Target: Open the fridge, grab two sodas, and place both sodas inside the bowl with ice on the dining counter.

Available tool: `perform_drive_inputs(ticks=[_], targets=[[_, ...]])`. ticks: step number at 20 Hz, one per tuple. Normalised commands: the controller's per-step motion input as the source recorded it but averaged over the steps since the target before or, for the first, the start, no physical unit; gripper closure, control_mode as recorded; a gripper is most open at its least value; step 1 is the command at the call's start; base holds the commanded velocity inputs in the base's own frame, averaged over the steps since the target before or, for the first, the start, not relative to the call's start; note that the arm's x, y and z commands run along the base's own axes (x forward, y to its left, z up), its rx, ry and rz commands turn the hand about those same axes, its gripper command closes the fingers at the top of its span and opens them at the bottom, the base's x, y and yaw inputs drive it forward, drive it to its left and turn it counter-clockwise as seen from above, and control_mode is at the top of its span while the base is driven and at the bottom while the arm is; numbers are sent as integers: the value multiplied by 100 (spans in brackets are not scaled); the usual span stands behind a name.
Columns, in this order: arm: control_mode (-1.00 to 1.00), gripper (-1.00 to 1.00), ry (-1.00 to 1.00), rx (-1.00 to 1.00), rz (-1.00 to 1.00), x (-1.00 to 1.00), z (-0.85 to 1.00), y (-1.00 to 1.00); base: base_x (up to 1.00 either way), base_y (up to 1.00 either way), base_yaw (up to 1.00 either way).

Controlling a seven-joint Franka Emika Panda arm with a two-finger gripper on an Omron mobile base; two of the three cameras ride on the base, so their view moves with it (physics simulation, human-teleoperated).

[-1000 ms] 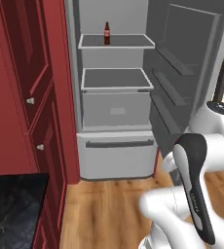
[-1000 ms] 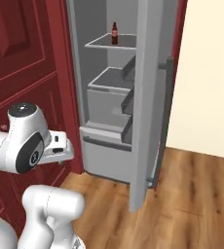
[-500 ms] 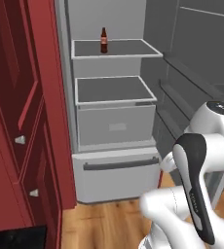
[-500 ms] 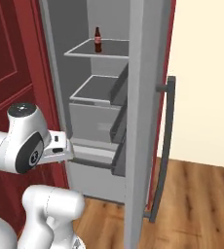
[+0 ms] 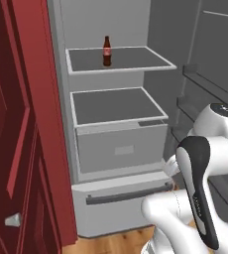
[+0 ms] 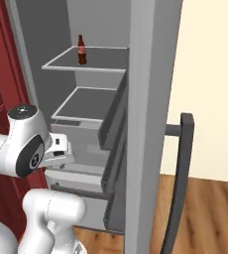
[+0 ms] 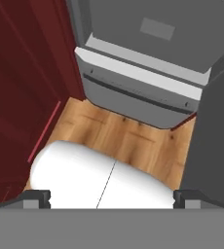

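1. Gripper (image 7: 111,197): jaws spread wide, empty, aimed down at the wooden floor (image 7: 128,141) before the fridge (image 5: 111,163).
2. Fridge: door (image 6: 150,124) swung open.
3. Soda (image 5: 106,51): one bottle upright on the top shelf (image 5: 131,59).

The fridge (image 5: 61,99) stands open, its door (image 6: 148,124) swung out to the right with the handle (image 6: 180,183) on its outer face. Inside, one bottle (image 5: 106,51) stands upright on the top shelf (image 5: 136,62) — toward the front, left of centre. A second shelf (image 5: 116,106) lies below it, and under that a drawer (image 5: 121,149); lowest sits the bottom drawer (image 7: 133,92), just above the wooden floor (image 7: 128,141). A cabinet (image 5: 17,139) stands against the fridge's left side.
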Motion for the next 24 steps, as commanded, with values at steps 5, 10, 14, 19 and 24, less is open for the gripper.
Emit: perform_drive_inputs(ticks=[5,10,14,19,24], targets=[[100,-100,0,0,0,0,0,0,78,31,-19],[100,-100,0,0,0,0,0,0,80,35,-19],[100,-100,0,0,0,0,0,0,79,36,-19],[100,-100,0,0,0,0,0,0,55,46,-7],[-100,-100,-3,3,3,15,0,20,28,28,4]])
